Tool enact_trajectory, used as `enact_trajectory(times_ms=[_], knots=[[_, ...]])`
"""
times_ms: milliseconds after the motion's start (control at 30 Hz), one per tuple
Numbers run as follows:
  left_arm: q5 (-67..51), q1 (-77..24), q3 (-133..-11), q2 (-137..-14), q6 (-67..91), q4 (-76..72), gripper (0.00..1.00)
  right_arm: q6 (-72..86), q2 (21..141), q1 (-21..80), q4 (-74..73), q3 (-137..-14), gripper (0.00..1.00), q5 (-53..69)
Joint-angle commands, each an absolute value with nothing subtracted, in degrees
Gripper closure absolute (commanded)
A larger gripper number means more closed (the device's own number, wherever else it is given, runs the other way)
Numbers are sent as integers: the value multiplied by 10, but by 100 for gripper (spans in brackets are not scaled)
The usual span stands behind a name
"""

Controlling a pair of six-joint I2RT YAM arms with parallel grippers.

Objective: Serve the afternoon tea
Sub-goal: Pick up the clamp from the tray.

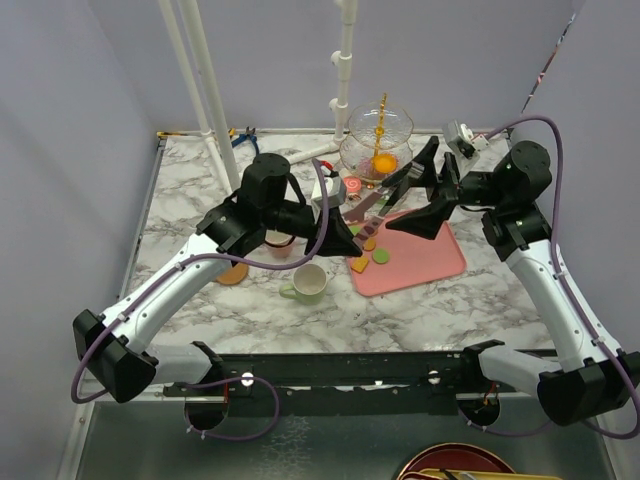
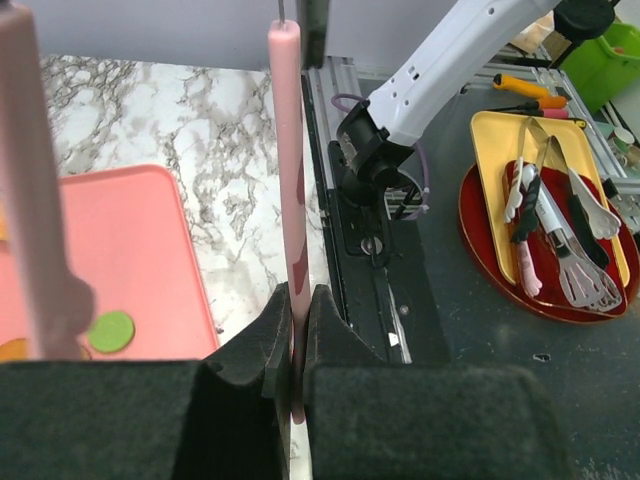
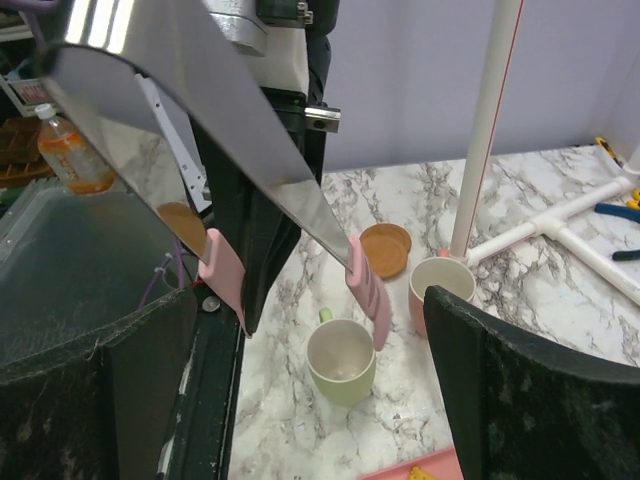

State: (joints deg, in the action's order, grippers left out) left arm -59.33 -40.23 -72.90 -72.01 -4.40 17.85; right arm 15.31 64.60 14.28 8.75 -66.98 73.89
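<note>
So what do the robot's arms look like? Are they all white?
Not all white. The left arm and right arm are smooth white tubes joined by chunky black joints, and a thin purple cable loops along each. Each ends in a black two-finger gripping part: the left pincer and right pincer.

Place: robot lab cell with a staged tabletop.
Enclosure: plain purple-grey walls (image 1: 60, 150) to the left of, to the right of and beyond the left gripper (image 1: 345, 238), around a marble-print table (image 1: 190, 190).
Frame: white pipes (image 1: 205, 90) stand beyond that gripper.
Mount: black bolted rail (image 1: 350, 368) on its near side; purple cables (image 1: 559, 180) run along the arms.
Stores: on the near side, past the rail, off the table, a red plate (image 2: 480, 230) of utensils and a green bin (image 2: 610, 50).
</note>
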Motion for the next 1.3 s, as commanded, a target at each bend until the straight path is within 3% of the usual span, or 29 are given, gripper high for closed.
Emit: enact_trajectory(times_ms=[0, 633, 1000, 1267], knots=[[-584, -401, -761, -731, -69, 175, 100, 164, 652, 150, 110, -674, 0, 767], [-536, -402, -794, -766, -125, 189, 100, 123, 693, 205, 18, -706, 1, 697], [-547, -403, -804, -773, -139, 210, 100, 122, 702, 211, 29, -708, 17, 690], [-537, -403, -803, -766, -155, 229, 98, 97, 714, 211, -6, -727, 36, 697]])
